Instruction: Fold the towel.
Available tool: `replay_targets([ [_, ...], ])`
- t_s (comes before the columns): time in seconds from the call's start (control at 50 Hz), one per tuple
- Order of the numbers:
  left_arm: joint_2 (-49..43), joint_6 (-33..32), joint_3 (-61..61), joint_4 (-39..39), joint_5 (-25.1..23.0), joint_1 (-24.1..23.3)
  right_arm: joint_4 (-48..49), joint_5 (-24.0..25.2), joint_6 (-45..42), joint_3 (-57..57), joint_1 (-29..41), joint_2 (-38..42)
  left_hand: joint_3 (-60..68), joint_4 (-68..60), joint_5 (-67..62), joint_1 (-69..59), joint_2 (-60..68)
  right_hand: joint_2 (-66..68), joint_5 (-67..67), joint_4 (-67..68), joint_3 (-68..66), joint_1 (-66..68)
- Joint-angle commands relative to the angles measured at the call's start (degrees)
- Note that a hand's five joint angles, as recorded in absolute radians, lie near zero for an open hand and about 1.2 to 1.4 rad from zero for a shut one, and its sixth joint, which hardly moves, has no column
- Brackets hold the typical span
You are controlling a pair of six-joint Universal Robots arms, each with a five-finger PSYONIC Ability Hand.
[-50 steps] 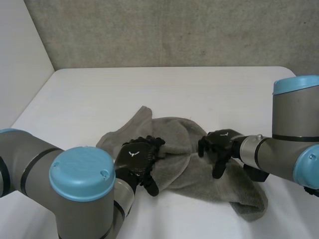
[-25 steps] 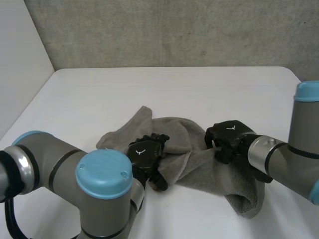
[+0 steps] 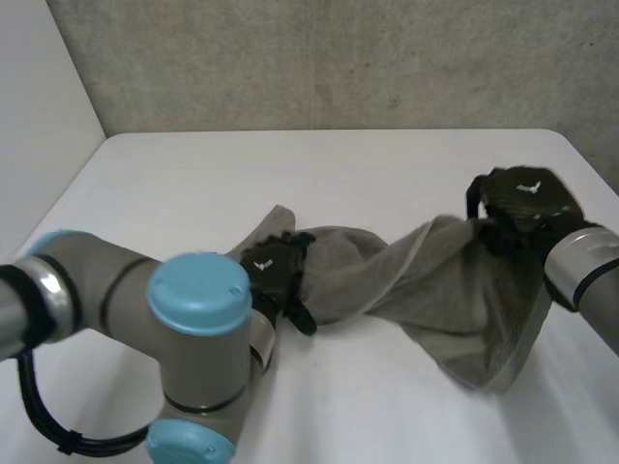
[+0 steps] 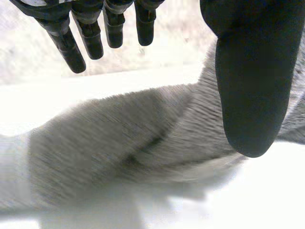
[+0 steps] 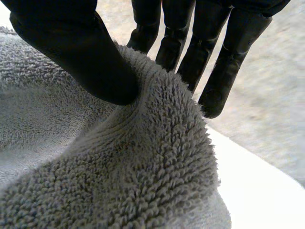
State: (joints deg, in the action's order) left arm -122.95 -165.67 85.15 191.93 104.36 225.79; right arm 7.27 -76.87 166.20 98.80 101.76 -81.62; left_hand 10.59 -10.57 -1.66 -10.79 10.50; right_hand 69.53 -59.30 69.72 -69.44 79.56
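right hand [image 3: 527,199] lifted towel [image 3: 450,290] edge rightward, pinching it | left hand [image 3: 276,274] relaxed, on towel

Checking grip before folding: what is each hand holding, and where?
Right hand pinches the towel at its raised edge, thumb against fingers. Left hand is open over its other end, gripping nothing.

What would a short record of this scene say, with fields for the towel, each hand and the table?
towel: grey, bunched, right end lifted, left part on the table
left hand: open, fingers straight, over the towel's left part
right hand: pinching the towel's edge, raised above the table
table: white, towel near its middle
fold: not yet made
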Motion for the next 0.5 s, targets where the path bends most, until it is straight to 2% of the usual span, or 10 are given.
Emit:
replay_targets([
  [0.02, 5.88, -3.52, 2.92, -0.06, -0.91, 3.61, 1.35, -1.70, -1.39, 0.42, -0.59, 1.80, 0.97, -0.99, 0.10, -0.78, 1.06, 10.47, -10.70, 10.28, -10.56, 0.44],
  [0.14, 10.63, -10.46, 8.63, -0.15, -3.90, 6.42, 1.43, -1.97, -5.88, 0.51, -0.68, 4.71, 1.81, -1.83, -0.74, -1.62, 1.90, 10.47, -10.70, 10.28, -10.56, 0.44],
  [0.18, 12.11, -13.09, 11.95, -0.33, -7.66, 6.95, 1.52, -1.97, -7.03, 0.43, -0.68, 5.59, 2.65, -2.66, -1.58, -2.45, 2.74, 10.47, -10.70, 10.28, -10.56, 0.44],
  [0.24, 12.38, -13.98, 13.47, -0.41, -9.61, 6.95, 1.61, -2.05, -8.43, -0.28, -0.77, 7.79, 2.99, -3.00, -1.92, -2.79, 3.08, 10.47, -10.70, 10.28, -10.56, 0.44],
  [0.28, 12.64, -14.94, 16.09, -0.41, -12.76, 6.77, 1.78, -2.23, -8.70, -1.24, -1.21, 9.89, 4.15, -4.17, -3.09, -3.96, 4.25, 10.47, -10.70, 10.28, -10.56, 0.44],
  [0.36, 12.65, -15.03, 17.68, -0.41, -13.74, 6.77, 1.52, -2.23, -8.70, -2.38, -2.26, 11.65, 7.19, -7.21, -6.13, -7.00, 7.28, 10.47, -10.70, 10.28, -10.56, 0.44],
  [0.4, 12.56, -15.03, 18.56, -0.33, -14.18, 6.86, 1.52, -2.23, -8.70, -2.65, -2.79, 12.27, 15.23, -15.25, -14.17, -15.04, 15.32, 10.47, -10.70, 10.28, -10.56, 0.44],
  [0.46, 12.30, -15.03, 18.74, -0.33, -14.36, 6.95, 1.52, -2.23, -8.87, -2.91, -3.58, 12.71, 17.79, -17.81, -16.72, -17.60, 17.88, 10.47, -10.70, 10.28, -10.56, 0.44],
  [0.5, 11.86, -15.03, 18.83, -0.33, -14.36, 6.95, 1.52, -2.23, -8.96, -2.91, -3.67, 12.80, 36.19, -36.20, -35.12, -35.99, 36.28, 10.47, -10.70, 10.28, -10.56, 0.44],
])
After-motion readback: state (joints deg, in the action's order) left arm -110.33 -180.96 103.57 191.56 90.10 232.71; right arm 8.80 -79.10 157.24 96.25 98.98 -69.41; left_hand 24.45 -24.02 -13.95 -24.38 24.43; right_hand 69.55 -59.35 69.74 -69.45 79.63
